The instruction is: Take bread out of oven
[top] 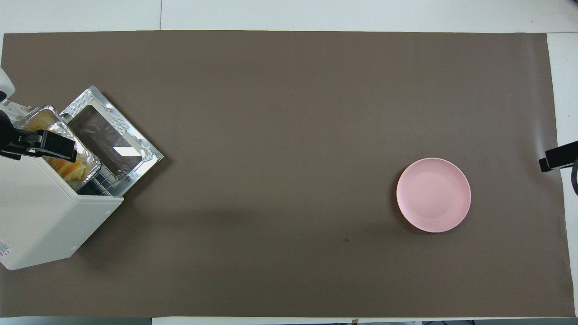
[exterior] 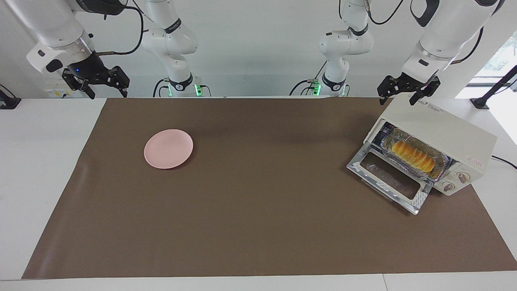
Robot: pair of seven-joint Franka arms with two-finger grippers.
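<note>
The cream-white oven [exterior: 444, 129] stands at the left arm's end of the table, its glass door [exterior: 387, 178] dropped open onto the mat. Inside it, the golden ridged bread [exterior: 412, 155] lies in a silver foil tray [exterior: 442, 169]. My left gripper [exterior: 400, 97] is open and empty, up in the air over the oven's open front, not touching it. In the overhead view the left gripper [top: 40, 143] covers part of the bread [top: 67, 168] and the tray [top: 88, 158]. My right gripper [exterior: 107, 92] is open and empty, waiting over the table's edge at the right arm's end.
A round pink plate [exterior: 168, 148] lies empty on the brown mat [exterior: 258, 202] toward the right arm's end; it also shows in the overhead view [top: 433, 195]. The oven's two knobs [exterior: 463, 176] sit beside its opening. A cable runs from the oven off the table.
</note>
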